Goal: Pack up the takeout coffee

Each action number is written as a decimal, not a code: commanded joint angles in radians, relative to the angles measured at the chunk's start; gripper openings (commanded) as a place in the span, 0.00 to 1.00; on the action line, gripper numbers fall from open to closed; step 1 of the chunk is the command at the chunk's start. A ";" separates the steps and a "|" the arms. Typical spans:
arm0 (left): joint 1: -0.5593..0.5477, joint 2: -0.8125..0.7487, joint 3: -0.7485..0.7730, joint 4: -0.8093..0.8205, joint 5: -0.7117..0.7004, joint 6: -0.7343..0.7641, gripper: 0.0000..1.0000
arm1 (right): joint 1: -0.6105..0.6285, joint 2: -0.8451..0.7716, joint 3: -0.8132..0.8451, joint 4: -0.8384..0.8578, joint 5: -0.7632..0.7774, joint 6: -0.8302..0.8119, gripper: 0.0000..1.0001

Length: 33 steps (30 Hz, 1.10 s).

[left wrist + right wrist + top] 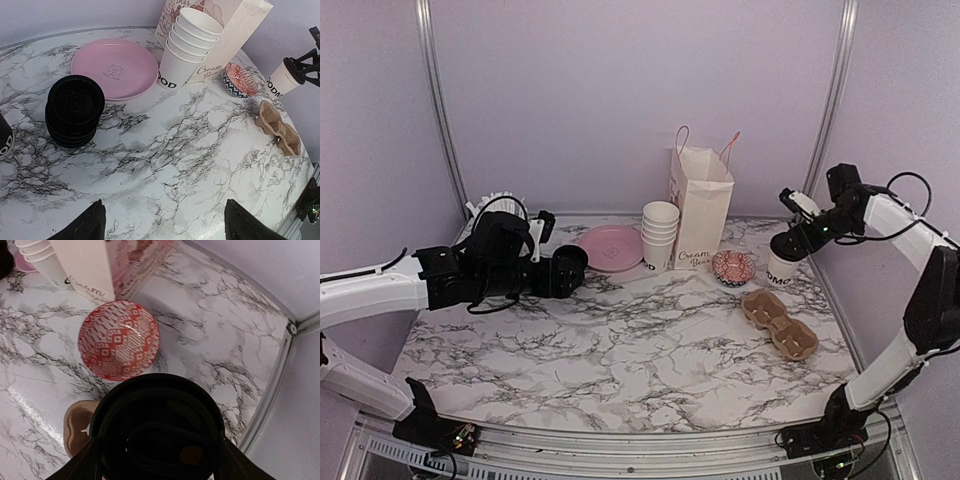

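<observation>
One takeout coffee (pixel 782 264) is held in the air over the right back of the marble table, a white cup with a black dome lid (pixel 157 430) and dark lettering. My right gripper (pixel 792 240) holds it from above. In the right wrist view its two fingers press against opposite sides of the lid, so the right gripper (pixel 157 456) is shut on the cup. The left wrist view shows the same cup (pixel 281 80) far right. My left gripper (pixel 167 225) hovers open over bare marble at the left, nothing between its fingers.
A brown pulp cup carrier (pixel 780 322) lies just in front of the held cup. A red patterned bowl (pixel 733 266), a paper bag (pixel 700 205), stacked lidless cups (pixel 660 232), a pink plate (pixel 610 247) and a stack of black lids (pixel 75 110) line the back.
</observation>
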 commanded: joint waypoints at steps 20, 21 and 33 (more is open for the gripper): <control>0.064 0.130 0.197 -0.188 -0.091 0.138 0.84 | -0.108 0.113 -0.028 0.067 0.084 0.094 0.93; 0.069 0.141 0.225 -0.210 -0.100 0.149 0.82 | -0.108 0.096 -0.023 0.059 0.079 0.098 0.95; 0.087 0.421 0.678 -0.240 0.137 0.345 0.56 | -0.006 -0.123 -0.099 0.123 -0.159 0.034 0.89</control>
